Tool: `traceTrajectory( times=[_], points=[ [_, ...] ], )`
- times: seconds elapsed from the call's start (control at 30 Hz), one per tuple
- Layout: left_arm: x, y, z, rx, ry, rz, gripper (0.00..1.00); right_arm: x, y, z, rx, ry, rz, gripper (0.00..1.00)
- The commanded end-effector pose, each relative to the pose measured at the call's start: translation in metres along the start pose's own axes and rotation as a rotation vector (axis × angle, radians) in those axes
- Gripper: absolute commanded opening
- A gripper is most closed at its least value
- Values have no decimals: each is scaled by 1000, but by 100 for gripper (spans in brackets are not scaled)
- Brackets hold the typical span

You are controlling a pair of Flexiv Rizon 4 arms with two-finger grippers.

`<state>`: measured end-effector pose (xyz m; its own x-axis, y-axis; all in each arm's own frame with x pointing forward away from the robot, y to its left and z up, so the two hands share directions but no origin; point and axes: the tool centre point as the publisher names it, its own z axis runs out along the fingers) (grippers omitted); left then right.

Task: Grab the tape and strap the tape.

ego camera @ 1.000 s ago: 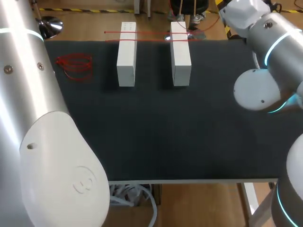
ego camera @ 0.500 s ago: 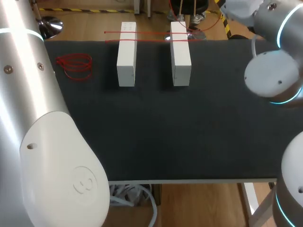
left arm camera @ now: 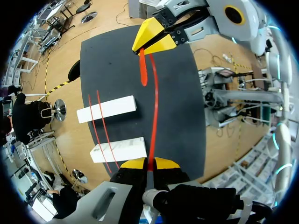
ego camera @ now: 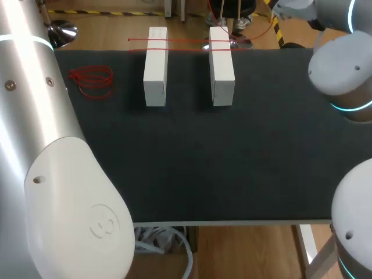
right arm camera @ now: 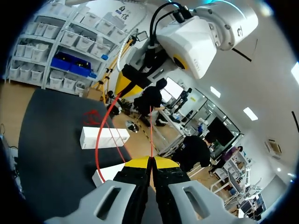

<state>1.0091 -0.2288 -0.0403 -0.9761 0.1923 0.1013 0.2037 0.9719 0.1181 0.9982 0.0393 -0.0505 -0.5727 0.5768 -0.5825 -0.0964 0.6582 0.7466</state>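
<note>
Your left gripper [left arm camera: 148, 163] and right gripper [right arm camera: 150, 162] each pinch an end of the red tape [left arm camera: 154, 107], which is strung between them in the air above the black table [ego camera: 232, 163]. On the table, two white blocks [ego camera: 155, 67] carry what look like two more red strips [ego camera: 180, 39] across their far ends. A loose red coil [ego camera: 91, 81] lies near the table's left edge.

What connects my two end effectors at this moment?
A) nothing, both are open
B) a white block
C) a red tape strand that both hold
C: in the left wrist view a red tape strand runs from the left end effector to the right end effector, and both are shut on it.
</note>
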Motion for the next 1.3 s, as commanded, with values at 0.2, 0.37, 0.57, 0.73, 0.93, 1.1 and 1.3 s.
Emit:
traceTrajectory(
  times=[0.2,0.37,0.57,0.73,0.93,1.1,1.3],
  points=[
    [-2,-2,-2,-6,6,-1,0,-2,3,0,158,44,128,0],
    [-2,-2,-2,-6,6,-1,0,-2,3,0,158,44,128,0],
    [-2,-2,-2,-6,6,-1,0,-2,3,0,158,44,128,0],
    [-2,-2,-2,-6,6,-1,0,-2,3,0,158,44,128,0],
    [-2,-2,-2,-6,6,-1,0,7,20,7,384,30,-143,0],
    [-2,-2,-2,-6,6,-1,0,8,26,10,479,32,-234,0],
    [-2,-2,-2,-6,6,-1,0,10,20,13,590,48,-281,0]
  ],
)
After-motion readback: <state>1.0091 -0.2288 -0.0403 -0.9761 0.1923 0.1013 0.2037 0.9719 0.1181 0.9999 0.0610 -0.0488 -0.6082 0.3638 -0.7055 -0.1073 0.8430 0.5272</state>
